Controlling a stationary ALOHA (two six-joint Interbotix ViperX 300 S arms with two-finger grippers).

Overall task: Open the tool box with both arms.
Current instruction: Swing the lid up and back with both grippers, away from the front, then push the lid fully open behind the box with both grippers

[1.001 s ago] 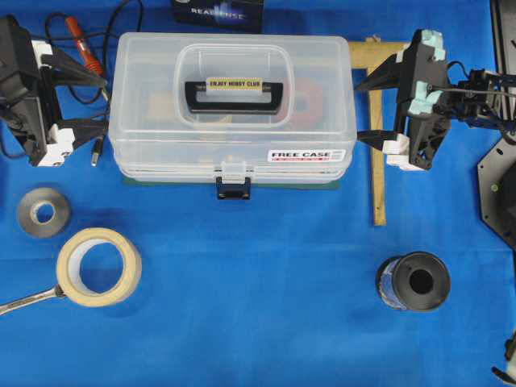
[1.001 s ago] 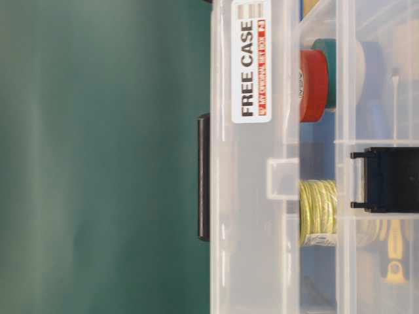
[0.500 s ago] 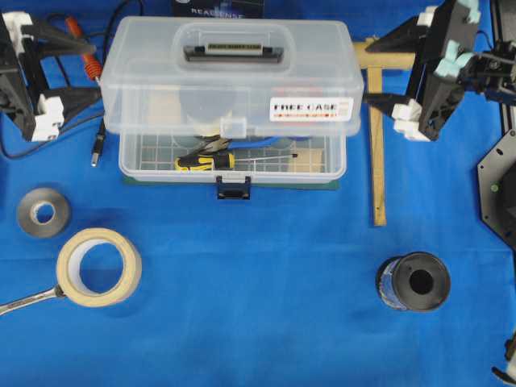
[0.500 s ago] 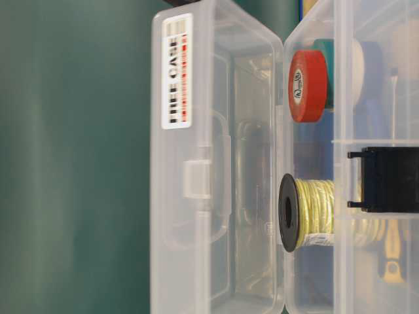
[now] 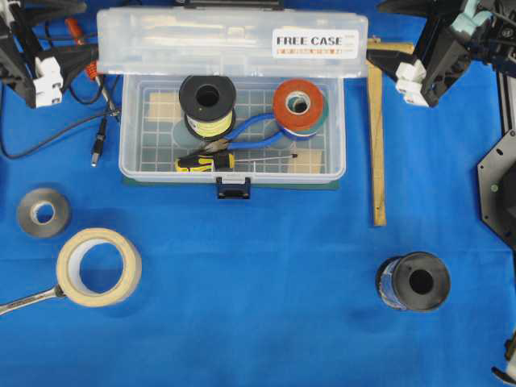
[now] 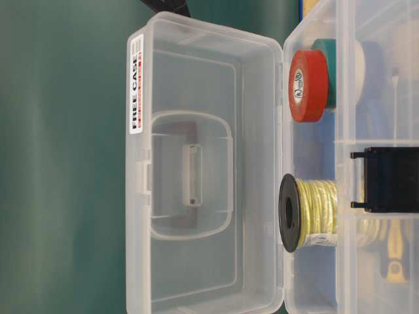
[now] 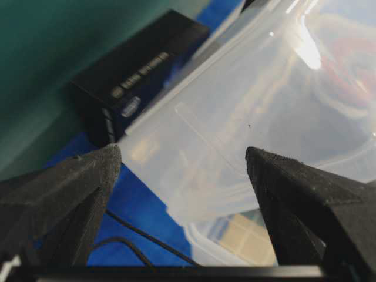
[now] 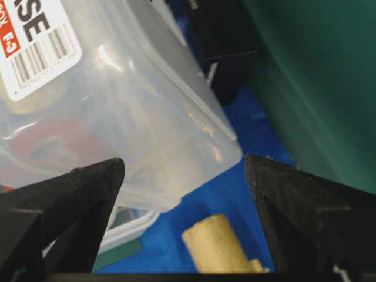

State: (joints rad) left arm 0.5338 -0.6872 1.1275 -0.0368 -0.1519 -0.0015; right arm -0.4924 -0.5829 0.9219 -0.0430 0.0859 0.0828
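The clear tool box (image 5: 131,165) stands open. Its lid (image 5: 232,48) is tipped up at the back, with the "FREE CASE" sticker (image 5: 315,42) facing up. Inside lie a yellow wire spool (image 5: 207,101), red tape (image 5: 298,105) and a screwdriver (image 5: 205,161). The dark blue latch (image 5: 233,189) hangs at the front. My left gripper (image 5: 90,28) is open at the lid's left end, and my right gripper (image 5: 372,31) is open at its right end. Each wrist view shows a lid corner between the spread jaws, for the left gripper (image 7: 182,151) and the right gripper (image 8: 183,161). The table-level view shows the raised lid (image 6: 196,176).
The black RealSense box (image 7: 138,88) sits behind the lid. A wooden mallet (image 5: 376,137) lies right of the box and cables (image 5: 72,121) lie to its left. A grey roll (image 5: 43,212), masking tape (image 5: 98,267), a wrench (image 5: 24,300) and a black spool (image 5: 414,281) lie in front.
The lid has swung from shut to upright at the back, uncovering the contents. Both grippers have moved toward the back with the lid's ends.
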